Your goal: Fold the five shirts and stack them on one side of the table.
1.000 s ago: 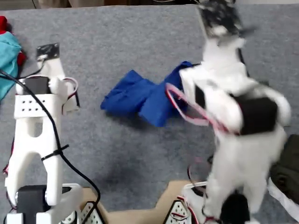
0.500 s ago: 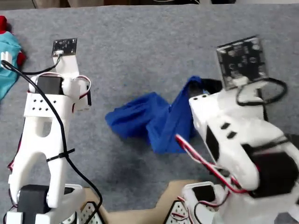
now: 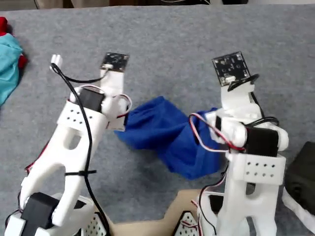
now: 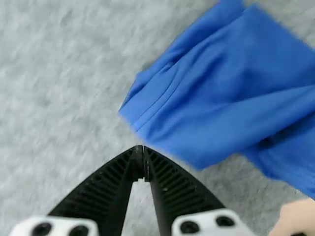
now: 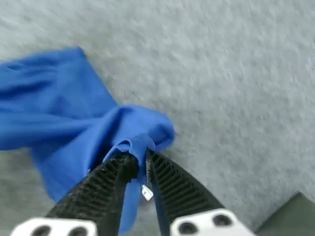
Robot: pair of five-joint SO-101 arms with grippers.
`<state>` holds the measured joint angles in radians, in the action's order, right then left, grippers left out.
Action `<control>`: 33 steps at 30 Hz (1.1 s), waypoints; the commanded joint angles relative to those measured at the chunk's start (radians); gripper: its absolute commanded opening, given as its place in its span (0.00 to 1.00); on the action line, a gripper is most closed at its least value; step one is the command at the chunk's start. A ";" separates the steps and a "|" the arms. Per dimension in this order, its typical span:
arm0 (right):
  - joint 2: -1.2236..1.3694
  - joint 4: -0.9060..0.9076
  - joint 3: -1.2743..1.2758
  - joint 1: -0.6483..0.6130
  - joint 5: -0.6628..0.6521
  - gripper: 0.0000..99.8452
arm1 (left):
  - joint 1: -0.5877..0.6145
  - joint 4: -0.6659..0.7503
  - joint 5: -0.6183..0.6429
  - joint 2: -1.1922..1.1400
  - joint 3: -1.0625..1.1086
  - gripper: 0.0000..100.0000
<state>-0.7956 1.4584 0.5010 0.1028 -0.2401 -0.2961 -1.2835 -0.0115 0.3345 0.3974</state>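
Note:
A blue shirt [image 3: 165, 135] lies crumpled on the grey table between the two arms. My right gripper [image 5: 140, 160] is shut on a bunched edge of the blue shirt [image 5: 64, 113], holding it well above the felt. My left gripper [image 4: 142, 160] is shut with nothing in it, its tips close to the near hem of the blue shirt [image 4: 221, 103]. In the high view the left arm [image 3: 81, 128] leans in from the left toward the shirt, and the right arm [image 3: 246, 137] stands at the shirt's right end.
A teal shirt [image 3: 7, 66] with something red [image 3: 4, 24] beside it lies at the far left edge. A dark green garment [image 3: 301, 172] sits at the right edge, also seen as a dark corner [image 5: 290, 216]. The far middle of the grey table [image 3: 167, 44] is bare.
The right arm came down and toward the near side, dragging the blue shirt with it. The left arm swung right, up to the shirt's left edge.

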 commanded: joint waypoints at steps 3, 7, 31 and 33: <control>-0.013 -0.130 0.119 0.231 -0.155 0.01 | -0.034 0.132 0.006 -0.102 0.018 0.02; -0.013 -0.218 0.182 0.380 -0.244 0.01 | -0.035 0.157 0.031 -0.291 -0.043 0.02; -0.012 -0.333 0.387 0.467 -0.290 0.01 | -0.150 -0.121 0.253 -0.923 -0.888 0.22; -0.012 -0.333 0.387 0.467 -0.290 0.01 | -0.150 -0.183 0.311 -0.970 -0.973 0.33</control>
<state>-0.7956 1.1408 0.8876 0.5600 -0.5240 -0.4465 -1.3940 0.2325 -0.6137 -0.4312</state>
